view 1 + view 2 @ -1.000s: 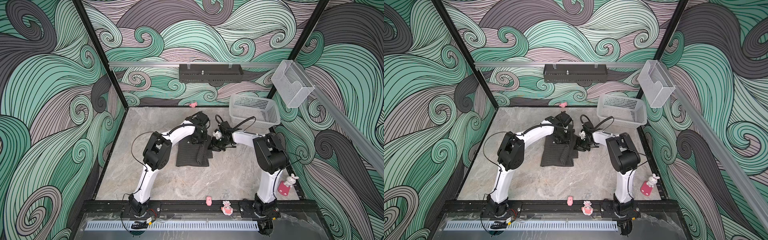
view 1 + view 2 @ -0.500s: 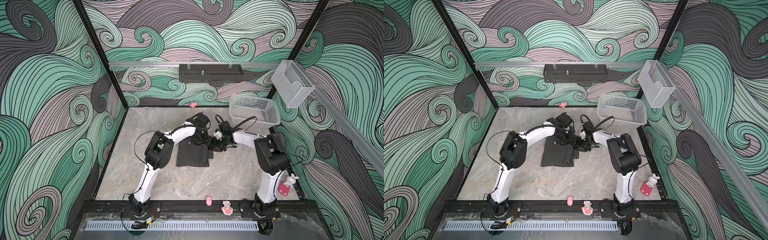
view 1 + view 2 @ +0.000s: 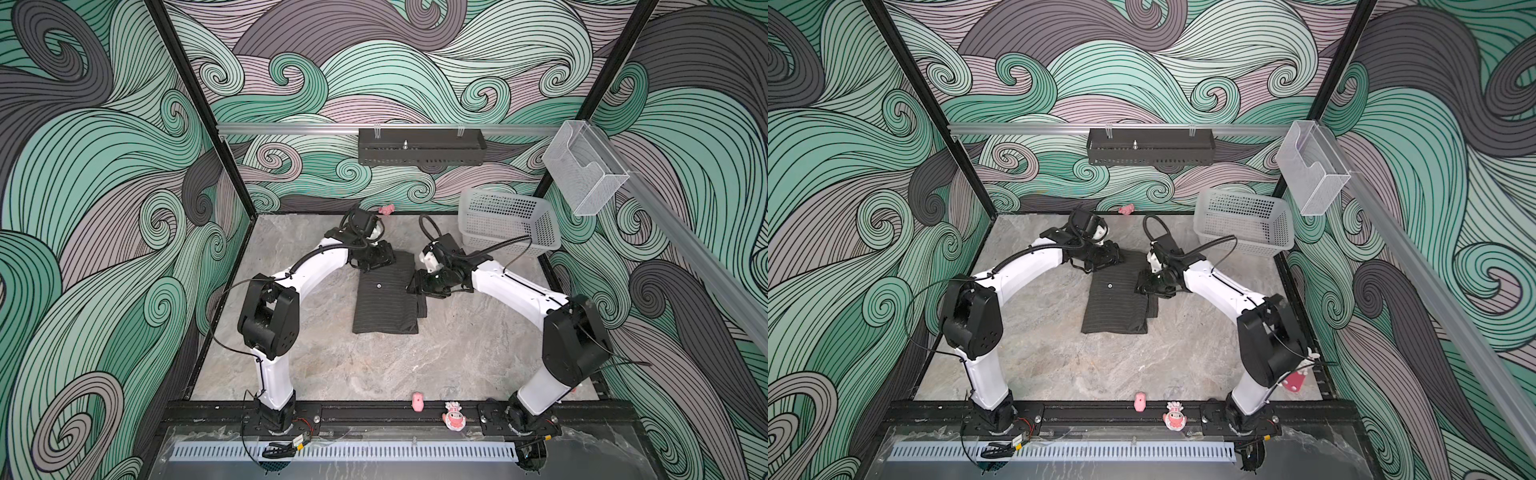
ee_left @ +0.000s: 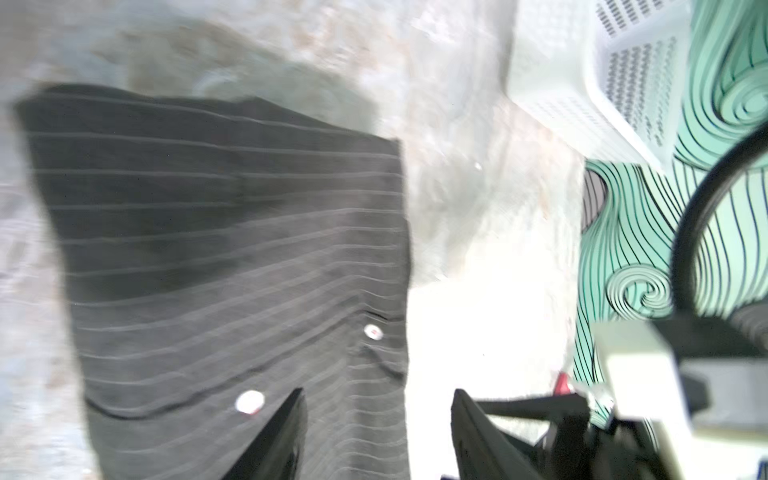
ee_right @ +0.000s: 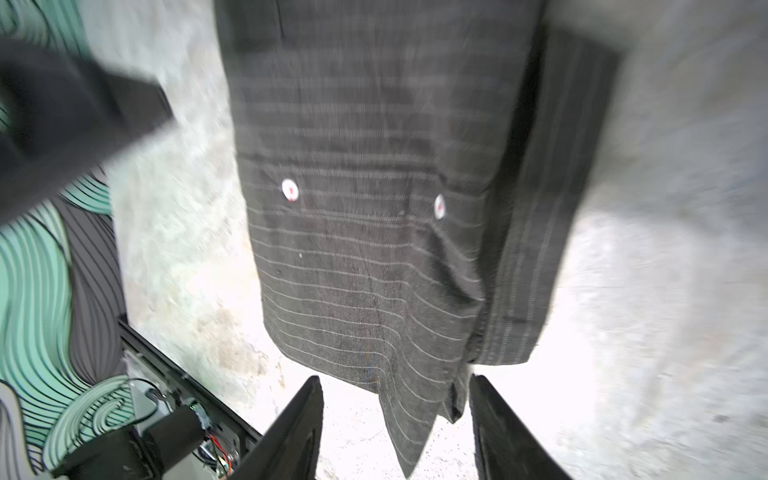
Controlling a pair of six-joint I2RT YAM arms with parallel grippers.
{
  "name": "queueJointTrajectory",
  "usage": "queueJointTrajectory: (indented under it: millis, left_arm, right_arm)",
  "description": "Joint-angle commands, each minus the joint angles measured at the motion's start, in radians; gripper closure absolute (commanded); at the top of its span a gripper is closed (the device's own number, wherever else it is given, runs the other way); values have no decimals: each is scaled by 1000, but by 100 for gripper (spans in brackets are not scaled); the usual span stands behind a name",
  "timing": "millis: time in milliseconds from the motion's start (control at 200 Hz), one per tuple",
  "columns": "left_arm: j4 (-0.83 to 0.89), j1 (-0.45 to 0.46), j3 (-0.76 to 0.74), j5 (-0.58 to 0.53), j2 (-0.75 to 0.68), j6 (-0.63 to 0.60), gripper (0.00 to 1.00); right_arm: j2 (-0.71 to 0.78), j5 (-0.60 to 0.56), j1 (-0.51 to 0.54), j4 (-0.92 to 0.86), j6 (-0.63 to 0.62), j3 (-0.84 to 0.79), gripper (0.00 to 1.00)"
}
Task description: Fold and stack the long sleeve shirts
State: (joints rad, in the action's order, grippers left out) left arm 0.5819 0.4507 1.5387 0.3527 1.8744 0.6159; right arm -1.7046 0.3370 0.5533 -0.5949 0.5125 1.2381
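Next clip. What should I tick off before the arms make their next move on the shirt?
1. Left gripper open: ok, jaws apart, nothing clamped.
2. Right gripper open: ok, but a corner of the shirt shows between its jaws.
3. The shirt flat on the table: ok.
4. Fold edges flush: not ok, a strip sticks out past one long edge.
5. Second shirt for stacking: not ok, none in view.
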Motion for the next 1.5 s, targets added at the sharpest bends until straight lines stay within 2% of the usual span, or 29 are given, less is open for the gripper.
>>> queueJointTrajectory:
  millis: [0, 60, 145, 205, 330, 400, 490, 585, 685, 745, 896, 1046, 1181, 1296, 1491]
  left_arm:
    - [17, -43, -22, 38, 30, -55, 42]
    - [33, -66, -20, 34, 49, -72, 42]
    - [8, -92, -35, 52, 75, -70, 43]
    - [-5, -103, -30, 82, 95, -65, 45]
    - [-19, -106, -7, 108, 125, -64, 46]
    - [-16, -108, 11, 117, 140, -64, 46]
    - [-6, -112, 31, 123, 157, -64, 46]
    - [4, -118, 47, 124, 165, -68, 47]
    - [11, -124, 65, 130, 166, -69, 47]
    - [19, -124, 83, 140, 164, -73, 47]
    - [20, -124, 126, 176, 169, -72, 52]
    - [7, -125, 201, 252, 240, -53, 63]
    - [20, -125, 302, 317, 353, -36, 70]
    - [44, -132, 389, 328, 446, -35, 73]
    - [37, -153, 489, 337, 567, -24, 73]
  right_arm:
    - [-62, -39, 6, -47, 24, 10, 43]
    - [-92, -21, 12, -40, 16, 20, 45]
    - [-135, 13, 13, -30, 10, 29, 55]
    - [-143, 6, 13, -27, 10, 18, 59]
    - [-160, -19, -4, -30, 15, -15, 79]
    - [-175, -37, -17, -42, 9, -32, 84]
    - [-183, -57, -31, -55, -5, -51, 85]
    - [-177, -88, -42, -77, -24, -55, 80]
    - [-152, -127, -46, -119, -45, -37, 61]
    - [-121, -140, -44, -148, -58, -20, 53]
    - [-17, -129, -26, -180, -66, 17, 47]
    - [-4, 1, 3, -101, -29, 18, 50]
    - [-76, 143, 1, 4, 7, -21, 62]
    - [-126, 198, -28, 97, 35, -103, 72]
    - [-172, 193, -87, 132, 17, -214, 77]
